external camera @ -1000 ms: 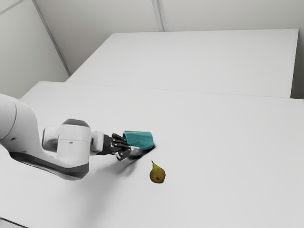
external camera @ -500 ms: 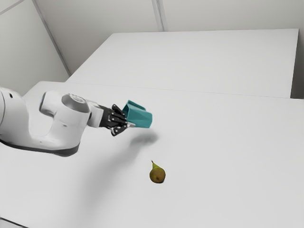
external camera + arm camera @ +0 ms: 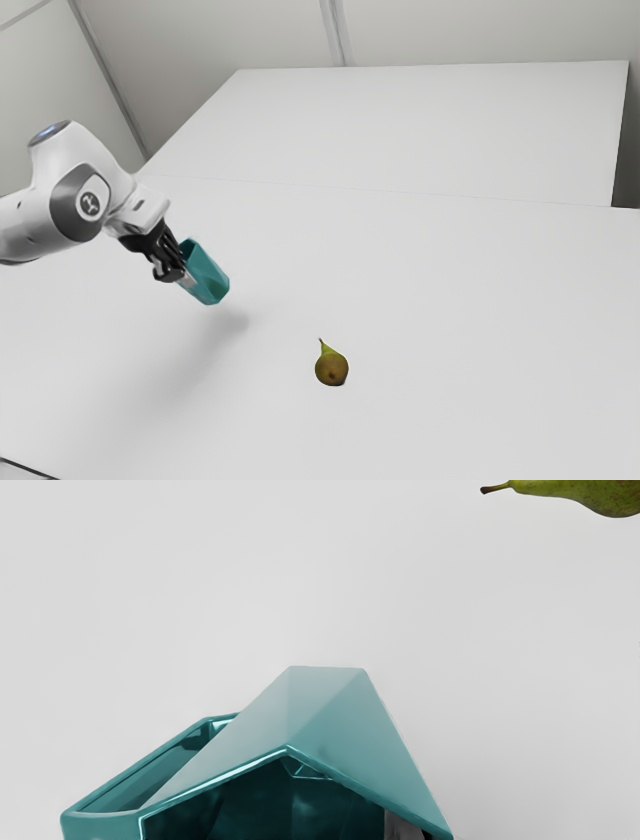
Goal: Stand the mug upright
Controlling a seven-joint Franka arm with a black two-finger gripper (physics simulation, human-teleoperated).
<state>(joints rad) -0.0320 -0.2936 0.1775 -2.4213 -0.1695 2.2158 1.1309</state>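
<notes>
Mug (image 3: 208, 278), glossy teal and faceted, hangs tilted above the white table (image 3: 450, 320), grasped by a black two-finger gripper (image 3: 186, 278), armward of the green-brown pear (image 3: 332, 368); released at that slant, it could land on its base edge and topple.

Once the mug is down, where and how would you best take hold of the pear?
I'd come from above and close across the pear at its round body, since it lies on its side and its neck tapers to a thin stem that would likely hold poorly.
</notes>
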